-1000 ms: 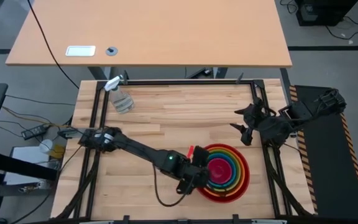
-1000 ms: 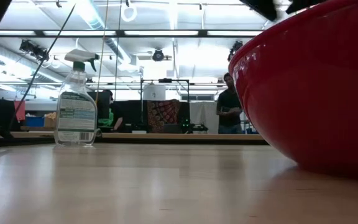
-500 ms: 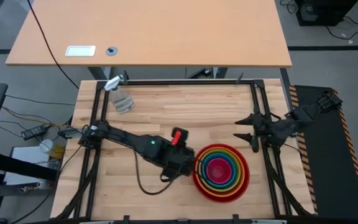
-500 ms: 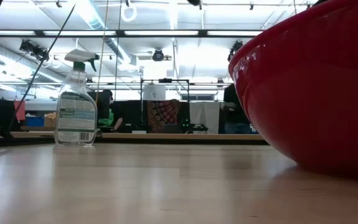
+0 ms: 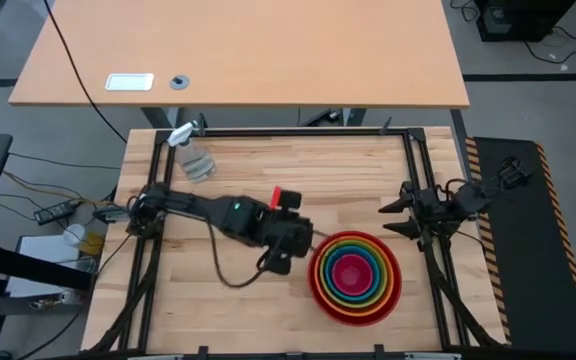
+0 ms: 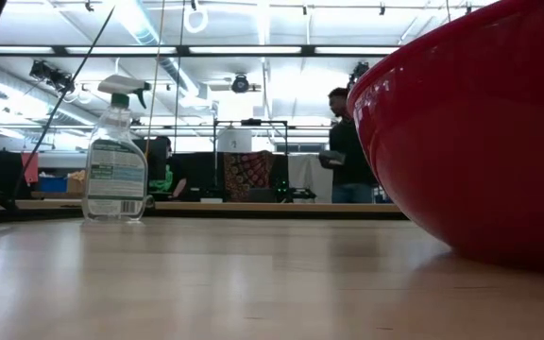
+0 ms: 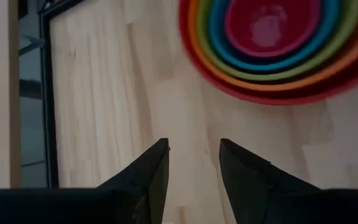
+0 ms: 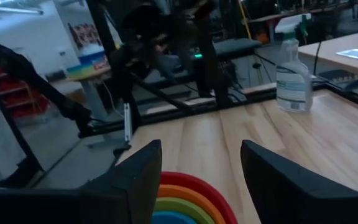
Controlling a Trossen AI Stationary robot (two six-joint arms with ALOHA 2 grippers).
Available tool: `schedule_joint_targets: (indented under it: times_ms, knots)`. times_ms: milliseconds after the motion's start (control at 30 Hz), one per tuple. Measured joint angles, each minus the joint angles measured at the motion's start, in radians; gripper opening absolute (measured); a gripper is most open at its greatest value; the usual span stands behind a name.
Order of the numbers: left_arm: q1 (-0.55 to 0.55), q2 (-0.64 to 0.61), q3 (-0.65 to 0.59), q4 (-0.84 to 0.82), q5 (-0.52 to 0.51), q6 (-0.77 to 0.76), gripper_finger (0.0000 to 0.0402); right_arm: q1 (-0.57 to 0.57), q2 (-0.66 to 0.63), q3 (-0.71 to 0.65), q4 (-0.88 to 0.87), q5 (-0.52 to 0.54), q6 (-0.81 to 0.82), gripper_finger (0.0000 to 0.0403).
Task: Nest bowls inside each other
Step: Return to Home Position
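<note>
The bowls (image 5: pixel 355 277) stand nested on the wooden table near its front right: red outermost, then orange, green, blue and pink in the middle. The left wrist view shows the same stack of bowls (image 7: pixel 272 43). In the low view only the red bowl's wall (image 6: pixel 480 132) fills the right side. My left gripper (image 5: pixel 293 250) hovers open just left of the stack, slanting down, nothing between its fingers (image 7: pixel 194 146). My right gripper (image 5: pixel 396 217) is open at the table's right edge, level, pointing left over the table (image 8: pixel 201 146).
A clear spray bottle (image 5: pixel 193 155) stands at the far left corner, also seen in the low view (image 6: pixel 114 151). A black frame rail (image 5: pixel 268 133) runs around the tabletop. Bare wood lies between the bottle and the bowls. A person (image 6: pixel 348 146) stands in the room behind.
My left gripper has drawn back from the left rim of the bowls, rising and going toward the table's left and far side. My right arm has folded down at the right edge, its gripper tipping to level. The bowls have stayed put.
</note>
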Motion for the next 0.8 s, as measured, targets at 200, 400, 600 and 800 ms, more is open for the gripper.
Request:
schedule_joint_targets:
  times_ms: [200,400,600,800]
  knots:
    - [0.027,-0.006,0.0,-0.021,0.004,-0.001,0.0143,0.0,-0.1,-0.033,-0.016,-0.009,-0.04,0.0218]
    - [0.032,-0.034,-0.167,0.033,0.009,-0.004,0.0143,0.0,-0.197,-0.063,-0.012,-0.008,-0.093,0.0216]
    - [0.039,-0.204,-0.589,0.27,0.031,0.021,0.0143,-0.002,-0.198,-0.114,0.019,0.005,-0.094,0.0216]
    - [0.047,-0.548,-0.978,0.599,0.031,0.029,0.0143,-0.003,-0.202,-0.163,0.018,-0.056,-0.051,0.0216]
